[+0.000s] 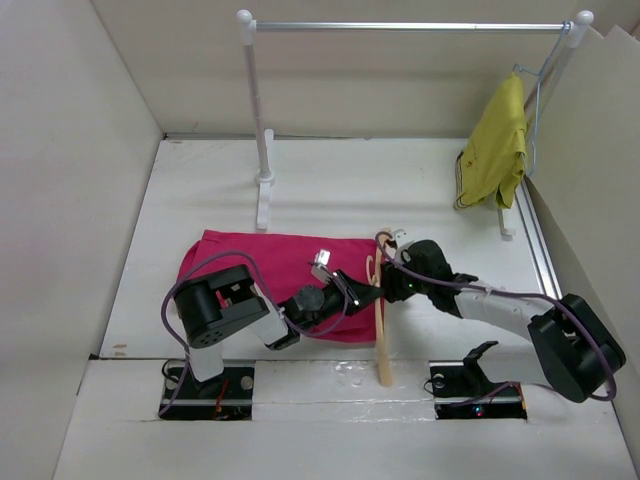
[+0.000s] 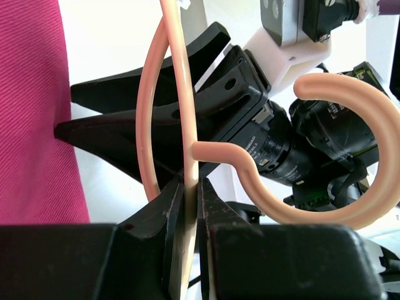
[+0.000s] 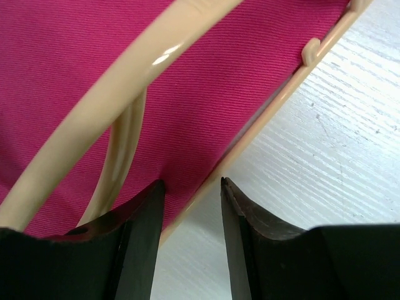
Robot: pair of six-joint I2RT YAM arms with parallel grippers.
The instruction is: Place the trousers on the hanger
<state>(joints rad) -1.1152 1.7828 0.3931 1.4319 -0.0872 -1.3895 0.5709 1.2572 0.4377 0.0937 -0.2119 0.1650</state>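
Note:
The magenta trousers (image 1: pixel 255 262) lie folded flat on the white table, left of centre. The tan hanger (image 1: pixel 381 335) lies at their right edge, one arm pointing toward the near table edge. My left gripper (image 1: pixel 357 290) is shut on a thin rod of the hanger (image 2: pixel 189 187), just below its hook (image 2: pixel 350 156); the trousers (image 2: pixel 31 125) show at left. My right gripper (image 1: pixel 386 283) is open. In the right wrist view, the right gripper (image 3: pixel 192 187) straddles the hanger's bottom bar (image 3: pixel 262 115) at the edge of the trousers (image 3: pixel 219 69). Its black fingers (image 2: pixel 156 115) show in the left wrist view.
A white clothes rail (image 1: pixel 264 130) stands at the back, its top bar (image 1: pixel 400 27) spanning the width. A mustard-yellow garment (image 1: pixel 495 145) hangs on a thin wire hanger (image 1: pixel 537 105) at the rail's right end. Cream walls close in left, right and back.

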